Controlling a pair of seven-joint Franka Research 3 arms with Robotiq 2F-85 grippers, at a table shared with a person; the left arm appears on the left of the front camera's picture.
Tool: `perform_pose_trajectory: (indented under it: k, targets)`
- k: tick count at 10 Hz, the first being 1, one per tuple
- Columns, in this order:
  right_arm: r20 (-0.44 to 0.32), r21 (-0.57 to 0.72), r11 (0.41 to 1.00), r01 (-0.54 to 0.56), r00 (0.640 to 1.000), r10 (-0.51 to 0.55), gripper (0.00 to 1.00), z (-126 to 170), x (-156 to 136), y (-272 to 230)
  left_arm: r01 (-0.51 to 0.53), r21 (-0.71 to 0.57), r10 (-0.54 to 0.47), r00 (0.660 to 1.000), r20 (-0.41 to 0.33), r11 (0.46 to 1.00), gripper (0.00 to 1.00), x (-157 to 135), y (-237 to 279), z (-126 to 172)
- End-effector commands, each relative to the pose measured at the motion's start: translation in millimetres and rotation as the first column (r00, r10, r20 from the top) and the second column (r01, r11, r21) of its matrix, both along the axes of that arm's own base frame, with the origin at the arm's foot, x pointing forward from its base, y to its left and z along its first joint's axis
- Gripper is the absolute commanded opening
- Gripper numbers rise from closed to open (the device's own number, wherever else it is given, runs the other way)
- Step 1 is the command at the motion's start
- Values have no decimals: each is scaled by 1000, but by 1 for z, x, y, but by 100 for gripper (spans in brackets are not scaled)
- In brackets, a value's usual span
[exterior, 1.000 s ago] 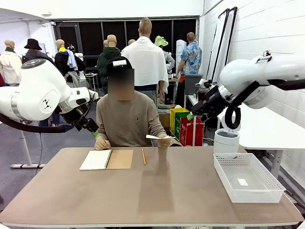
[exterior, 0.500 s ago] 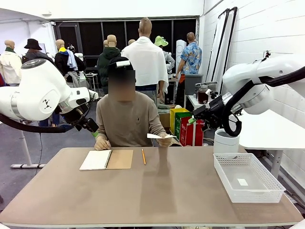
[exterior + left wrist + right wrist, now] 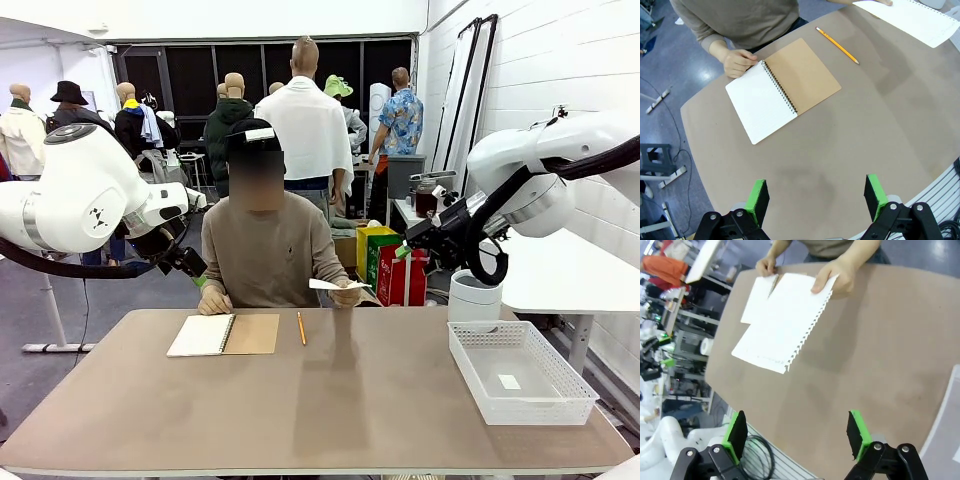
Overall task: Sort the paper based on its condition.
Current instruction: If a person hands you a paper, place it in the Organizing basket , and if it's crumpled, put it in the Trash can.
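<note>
Paper sheet [image 3: 785,322] held above the table's [image 3: 330,400] far edge.
A person's hand [image 3: 842,277] pinches its end; left gripper [image 3: 815,192] and right gripper [image 3: 796,432] both gape open.

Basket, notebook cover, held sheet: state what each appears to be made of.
The basket looks like white moulded plastic, judging by its fine mesh walls and rigid rim. The notebook cover is probably matte brown cardboard, flat and unprinted. The held sheet is thin white paper, one edge ragged with torn spiral holes.
</note>
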State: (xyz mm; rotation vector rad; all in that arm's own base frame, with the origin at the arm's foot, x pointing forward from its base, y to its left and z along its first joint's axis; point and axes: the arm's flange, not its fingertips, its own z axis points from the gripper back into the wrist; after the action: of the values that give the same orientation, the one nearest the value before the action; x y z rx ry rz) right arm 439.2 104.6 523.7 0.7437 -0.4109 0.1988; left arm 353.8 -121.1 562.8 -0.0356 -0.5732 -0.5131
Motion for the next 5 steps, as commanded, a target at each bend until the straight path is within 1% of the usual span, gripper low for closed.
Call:
perform_pose_trajectory:
  k: [1,2,3,5]
  targets:
    - [-202,156,984,80,978,-48,100,-20,32,3,1,5,-1,1000,2,1000,100,0,1,0]
    - [-305,209,974,92,952,-25,100,-36,44,6,1,5,-1,1000,2,1000,100,0,1,0]
    - [-370,258,959,114,929,-11,100,-48,51,7,1,5,-1,1000,2,1000,100,0,1,0]
    - [-447,322,930,176,894,-15,100,-75,72,14,1,5,-1,1000,2,1000,100,0,1,0]
